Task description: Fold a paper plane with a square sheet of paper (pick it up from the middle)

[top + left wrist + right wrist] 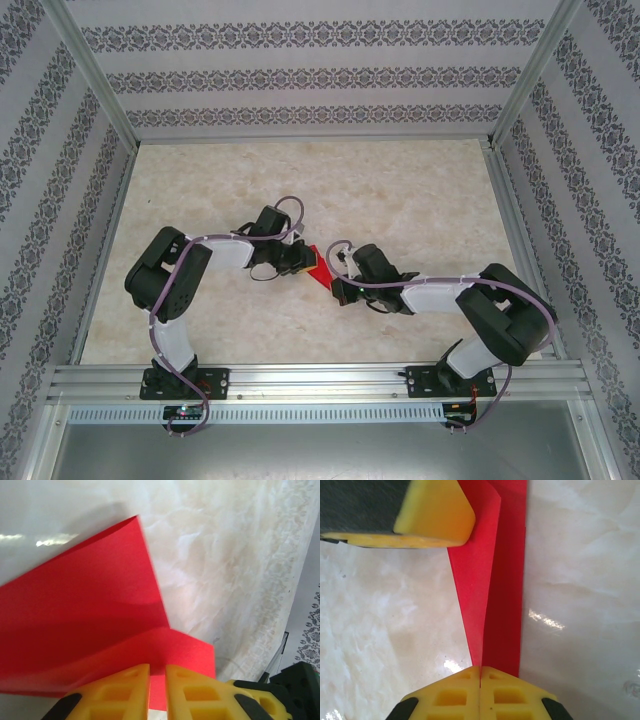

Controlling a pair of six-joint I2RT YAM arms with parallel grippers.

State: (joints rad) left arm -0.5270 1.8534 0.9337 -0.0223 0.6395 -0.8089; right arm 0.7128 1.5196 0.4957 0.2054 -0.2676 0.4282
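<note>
- Square sheet of paper (320,268): bright red, already creased into a narrower layered shape. It is at the middle of the tabletop (400,190), well apart from every edge, between the two claws.
- Left claw (157,672): jaws nearly together, a red flap visible in the thin gap.
- Right claw (480,672): jaws fully closed. The raised crease runs straight into their seam, and they appear to pinch the paper's end.
- Progress, judged: folds made, slim pointed dart formed.
- Top view: shows arms and paper placed on the tabletop; fold detail too small to tell.
- Left wrist view: overlapping layers and a lifted flap.
- Right wrist view: long central ridge, tapering outline, and one yellow finger (437,515) of the left claw at the paper's far end.
</note>
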